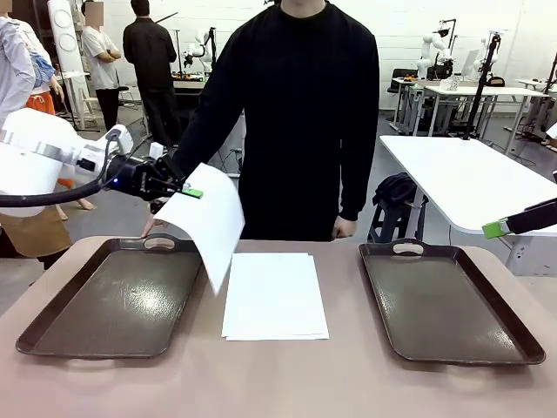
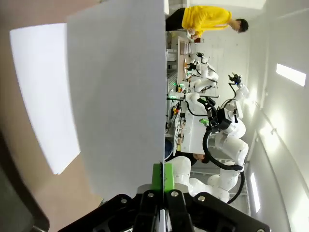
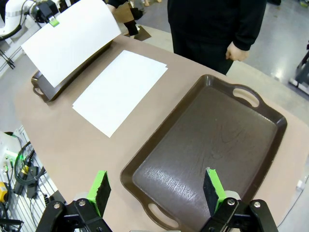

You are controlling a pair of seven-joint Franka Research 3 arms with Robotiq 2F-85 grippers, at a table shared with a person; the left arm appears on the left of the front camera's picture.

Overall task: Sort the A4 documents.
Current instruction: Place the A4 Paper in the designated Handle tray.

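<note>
White sheet (image 1: 205,222) in clamped left gripper (image 1: 192,192), partly before left tray (image 1: 96,309); right gripper (image 3: 155,182) agape.

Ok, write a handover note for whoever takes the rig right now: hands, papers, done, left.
Left hand: shut on one A4 sheet, held in the air over the left tray, at its inner edge.
Right hand: open, holding nothing, up beside the right tray.
Stack of sheets: on the table between the trays.
Done: one sheet lifted; no sheet in either tray.
Left: place it, then sort the stack.
</note>
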